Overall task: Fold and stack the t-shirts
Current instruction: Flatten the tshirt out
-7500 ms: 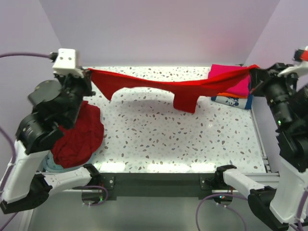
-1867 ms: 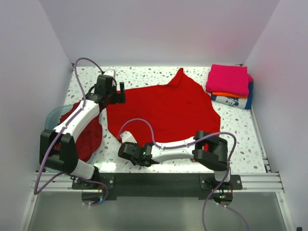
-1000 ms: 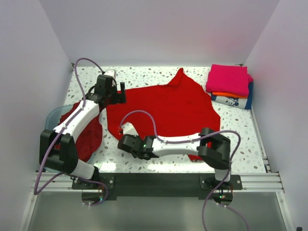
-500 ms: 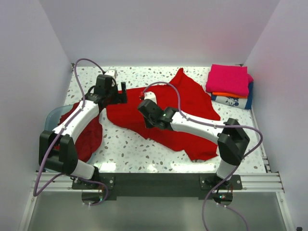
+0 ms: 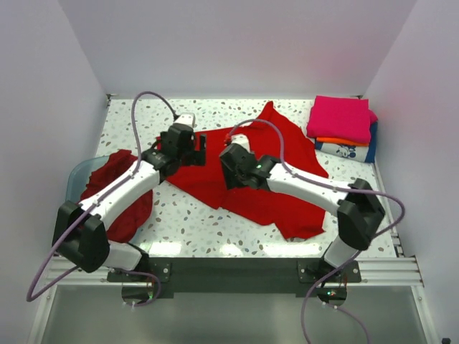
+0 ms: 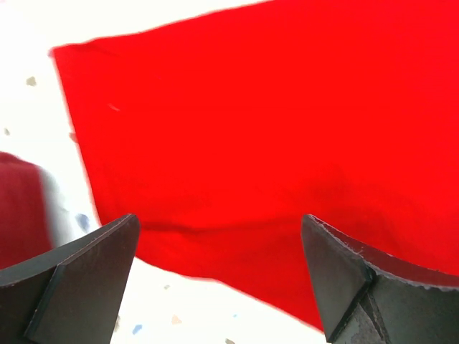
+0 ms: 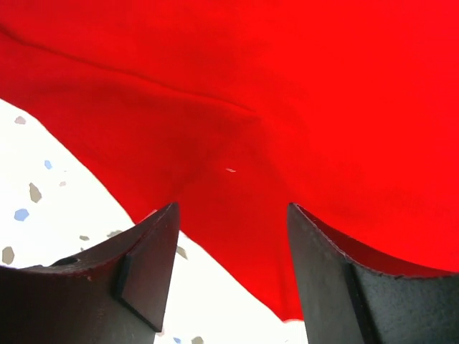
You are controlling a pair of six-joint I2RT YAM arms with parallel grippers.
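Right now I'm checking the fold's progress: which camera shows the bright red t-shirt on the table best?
The top external view: only it shows the whole red t-shirt. The left wrist view shows just a smooth patch with one corner; the right wrist view just a creased patch along an edge.

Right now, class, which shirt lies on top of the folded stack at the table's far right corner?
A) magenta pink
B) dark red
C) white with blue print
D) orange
A: the magenta pink shirt lies uppermost, with the orange shirt and the printed white shirt showing beneath it.
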